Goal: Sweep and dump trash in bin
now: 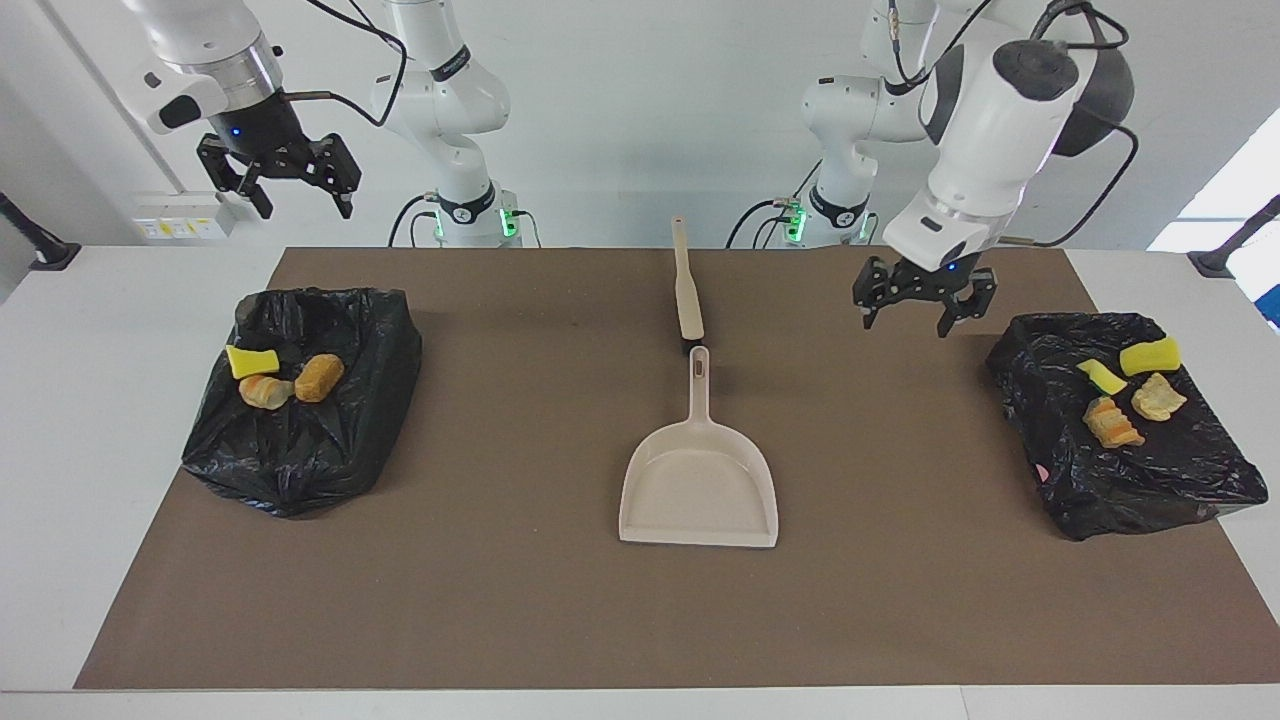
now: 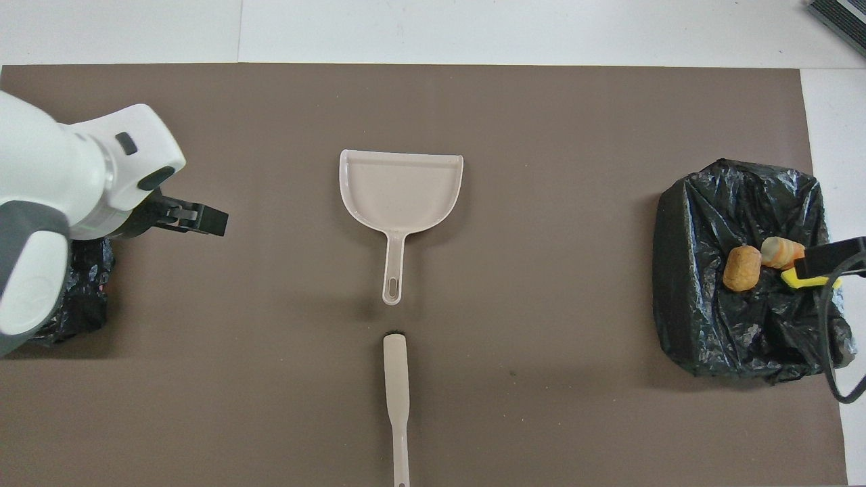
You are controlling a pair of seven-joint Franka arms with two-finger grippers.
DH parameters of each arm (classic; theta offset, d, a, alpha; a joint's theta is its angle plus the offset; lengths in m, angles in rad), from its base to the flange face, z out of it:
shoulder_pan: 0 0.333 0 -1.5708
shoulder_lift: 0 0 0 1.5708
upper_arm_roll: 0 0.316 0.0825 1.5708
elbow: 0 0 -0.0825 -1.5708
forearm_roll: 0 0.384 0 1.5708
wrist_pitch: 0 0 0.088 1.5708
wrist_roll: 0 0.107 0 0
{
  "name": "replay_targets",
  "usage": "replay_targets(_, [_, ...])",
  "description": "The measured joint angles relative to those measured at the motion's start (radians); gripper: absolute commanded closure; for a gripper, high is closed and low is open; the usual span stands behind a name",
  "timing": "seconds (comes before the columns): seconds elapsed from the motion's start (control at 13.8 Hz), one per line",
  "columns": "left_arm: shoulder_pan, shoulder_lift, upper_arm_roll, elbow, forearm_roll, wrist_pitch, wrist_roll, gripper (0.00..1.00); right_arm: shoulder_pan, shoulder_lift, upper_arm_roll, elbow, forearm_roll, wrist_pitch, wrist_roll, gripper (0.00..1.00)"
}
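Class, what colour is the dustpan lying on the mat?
Pale beige dustpan, clearest in the overhead view.

White table w/ brown mat; on mat: dustpan, brush mid; black bin bags at ends.

Facing view: high across the table, looking toward the robots, whole mat and both arm bases in frame. Overhead view: above the robots' end, looking steeply down and forward, closer in. Shared: mat, dustpan, brush
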Motion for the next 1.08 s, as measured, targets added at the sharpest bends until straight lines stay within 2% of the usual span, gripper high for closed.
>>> replay_targets(0.22, [0.055,-0.091,0.004,0.001,-0.001,-0.062,0.068,0.00,-0.001,0.000,-0.001,0.000,0.000,0.000,0.000,0.00])
replay_targets(0.36, [0.075,-0.113,0.006,0.053,-0.001,-0.128,0.091,0.00,0.000,0.000,0.001,0.000,0.000,0.000,0.000,0.00])
replay_targets(0.51, [0.078,-0.097,0.007,0.131,-0.002,-0.184,0.094,0.00,0.000,0.000,0.002,0.000,0.000,0.000,0.000,0.00])
replay_targets(0.8, [0.104,0.020,0.007,0.299,-0.031,-0.274,0.094,0.00,0.000,0.000,0.002,0.000,0.000,0.000,0.000,0.00])
replay_targets(1.08, [0.127,0.024,0.016,0.315,-0.043,-0.310,0.096,0.00,0.000,0.000,0.002,0.000,0.000,0.000,0.000,0.00])
